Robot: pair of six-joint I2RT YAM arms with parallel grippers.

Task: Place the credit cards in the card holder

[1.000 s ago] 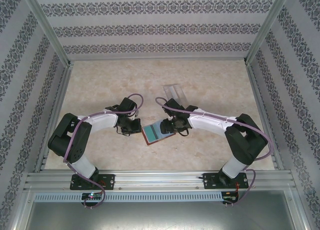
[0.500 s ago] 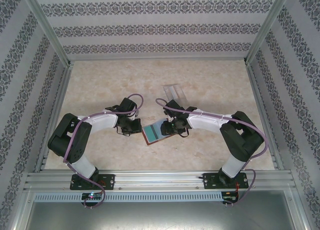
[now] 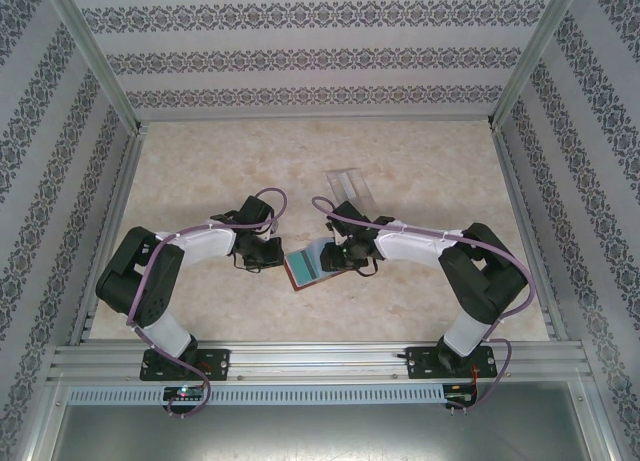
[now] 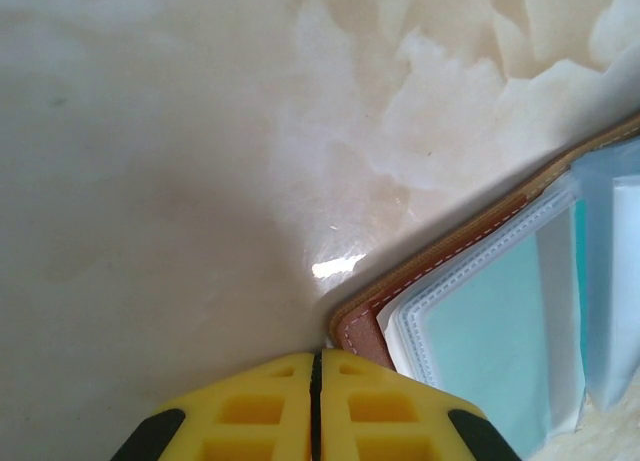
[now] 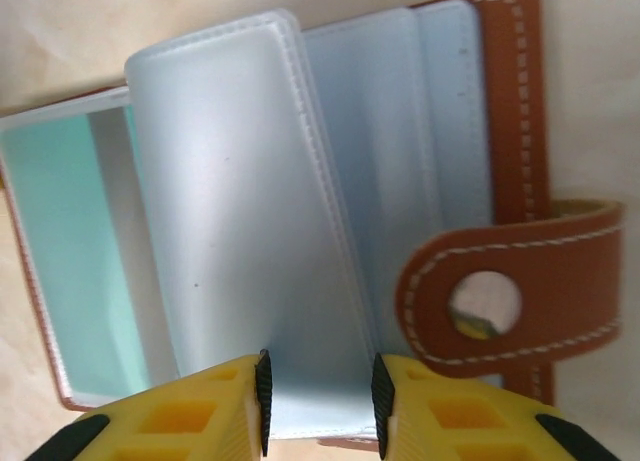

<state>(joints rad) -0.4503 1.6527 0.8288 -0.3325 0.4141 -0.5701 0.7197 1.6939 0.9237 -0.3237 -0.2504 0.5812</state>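
Narrows the right end effector [image 5: 320, 381], still parted, over a clear sleeve [image 5: 240, 201] of the card holder [image 5: 510, 101], open midway toward the worktop's [image 3: 200, 181] near edge. Keeps the left end effector [image 4: 316, 381] clenched empty at its corner. Points to page-turning for loading. Counted: one card holder, one teal credit card [image 5: 60, 251] sleeved, one clear case [image 3: 350, 188].

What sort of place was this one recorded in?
Probably a purpose-built robot test booth, not a real room: aluminium frame posts hold patterned wallpaper panels around a marble-look tabletop, and a metal rail at its near edge carries the left arm and right arm.
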